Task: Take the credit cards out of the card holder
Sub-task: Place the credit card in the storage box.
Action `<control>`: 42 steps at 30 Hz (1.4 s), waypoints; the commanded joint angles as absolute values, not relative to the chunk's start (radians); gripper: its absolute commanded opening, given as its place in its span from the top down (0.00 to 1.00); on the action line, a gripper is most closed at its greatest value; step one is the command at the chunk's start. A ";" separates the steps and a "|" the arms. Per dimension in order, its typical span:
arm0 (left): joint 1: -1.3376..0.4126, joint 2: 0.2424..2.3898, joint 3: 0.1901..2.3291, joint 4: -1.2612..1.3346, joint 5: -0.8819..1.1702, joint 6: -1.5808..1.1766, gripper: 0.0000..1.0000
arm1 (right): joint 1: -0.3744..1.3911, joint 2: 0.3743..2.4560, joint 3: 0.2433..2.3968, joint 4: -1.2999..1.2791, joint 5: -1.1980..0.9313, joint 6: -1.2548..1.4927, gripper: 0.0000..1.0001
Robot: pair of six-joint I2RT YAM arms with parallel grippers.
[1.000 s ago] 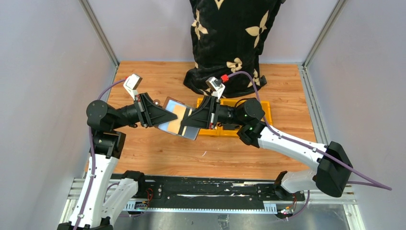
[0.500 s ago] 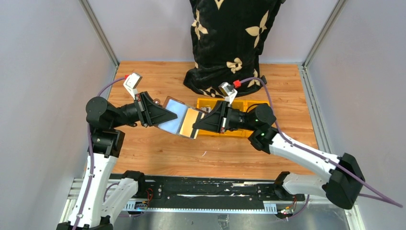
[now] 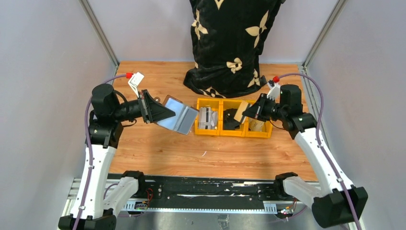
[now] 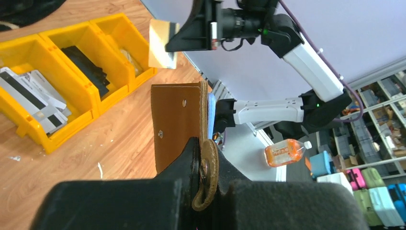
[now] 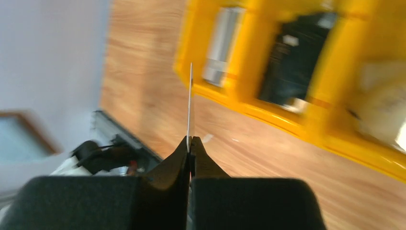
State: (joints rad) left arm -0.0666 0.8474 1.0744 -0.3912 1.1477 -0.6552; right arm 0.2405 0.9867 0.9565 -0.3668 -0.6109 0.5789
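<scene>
**One card (image 3: 241, 108) out, pinched over the yellow bins (image 3: 208, 132)**

- Right gripper (image 3: 247, 113): jaws pressed together on the long side of a tan card. Right wrist view shows the card edge-on, standing straight out from the fingertips.
- Card hangs above the bins, about over the divider between the middle and right compartments; I cannot tell which one it is over. Its long axis runs front to back, across the gripper's direction.
- Left gripper (image 3: 170, 114): clamped on the outer edge of the card holder (image 3: 184, 120), which is held off the table (image 3: 158, 153) just left of the bins, silver inner side up and brown outer side toward the left wrist camera.
- Key relation: the holder lies to the right gripper's left, well apart, with the bins' left and middle compartments between them. The left arm is nearer the holder.
- Bins stand about midway between the table's far and near edges. Grey striped cards (image 3: 207, 117) lie in the left compartment.
- Next, by my reading: release the card into a compartment.
- Writing: none readable. A bottle (image 4: 286, 152) off the table has an orange label too small to read.
</scene>
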 commanded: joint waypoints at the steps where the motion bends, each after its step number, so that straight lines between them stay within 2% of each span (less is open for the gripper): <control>1: -0.060 0.800 1.083 -0.393 1.165 -0.611 1.00 | 0.159 1.057 0.989 -0.648 -0.399 0.391 1.00; 5: -0.060 0.796 1.076 -0.408 1.189 -0.612 1.00 | 0.145 1.132 1.018 -0.657 -0.203 0.351 1.00; 14: -0.060 0.775 1.082 -0.394 1.205 -0.624 1.00 | 0.105 1.343 1.115 -0.617 -0.095 0.319 1.00; 18: -0.060 0.771 1.084 -0.391 1.210 -0.627 1.00 | 0.105 1.454 1.167 -0.604 -0.094 0.314 1.00; 24: -0.060 0.762 1.082 -0.364 1.210 -0.650 1.00 | 0.105 1.592 1.220 -0.596 -0.242 0.307 1.00; 31: -0.060 0.760 1.079 -0.355 1.212 -0.650 1.00 | 0.105 1.625 1.179 -0.595 -0.205 0.309 1.00; 42: -0.060 0.773 1.107 -0.167 1.237 -0.821 1.00 | 0.108 1.527 1.193 -0.645 -0.118 0.337 0.70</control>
State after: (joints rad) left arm -0.0666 0.7708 1.0748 -0.2687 1.2125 -0.7444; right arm 0.1165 1.5978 1.1698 -0.5949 -0.1715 0.3241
